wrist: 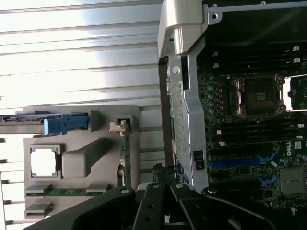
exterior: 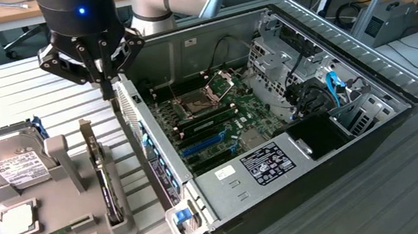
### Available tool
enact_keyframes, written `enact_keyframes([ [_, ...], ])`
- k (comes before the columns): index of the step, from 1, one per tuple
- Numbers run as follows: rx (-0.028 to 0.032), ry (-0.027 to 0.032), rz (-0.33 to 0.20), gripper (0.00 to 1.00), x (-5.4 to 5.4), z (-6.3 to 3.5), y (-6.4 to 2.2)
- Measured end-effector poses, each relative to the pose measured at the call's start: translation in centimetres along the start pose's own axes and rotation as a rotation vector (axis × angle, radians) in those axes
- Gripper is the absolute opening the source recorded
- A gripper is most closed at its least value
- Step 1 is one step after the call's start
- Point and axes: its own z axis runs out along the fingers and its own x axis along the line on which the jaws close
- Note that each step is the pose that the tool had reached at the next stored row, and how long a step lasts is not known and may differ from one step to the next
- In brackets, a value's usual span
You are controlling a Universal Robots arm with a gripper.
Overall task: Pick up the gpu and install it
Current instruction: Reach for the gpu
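Black fingers pressed together, arm pointing down, near upright gpu

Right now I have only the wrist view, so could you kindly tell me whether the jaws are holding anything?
Observer: No. The gripper has its jaws shut on nothing.
Operator: Thank you. How does it stand to the gpu?
Observer: Apart from it. The gpu stands on edge in the grey holder, lower in the exterior view than the gripper's tip.
Operator: And what lies at the far side of the computer case?
Observer: On the exterior view's right, a blue cable runs beside a metal drive cage.
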Motion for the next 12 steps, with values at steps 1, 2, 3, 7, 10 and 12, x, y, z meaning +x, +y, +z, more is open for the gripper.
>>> enact_keyframes([
  [1, -0.0001, -0.0001, 0.0, 0.11, 0.07, 0.0, -0.01],
  [2, 0.0, 0.0, 0.0, 0.11, 0.16, -0.01, -0.01],
  [3, 0.0, 0.0, 0.0, 0.11, 0.24, 0.0, -0.02],
  [7, 0.0, 0.0, 0.0, 0.11, 0.57, -0.01, -0.05],
  [10, 0.0, 0.0, 0.0, 0.11, 0.75, -0.02, -0.06],
  [12, 0.0, 0.0, 0.0, 0.11, 0.86, -0.02, -0.07],
])
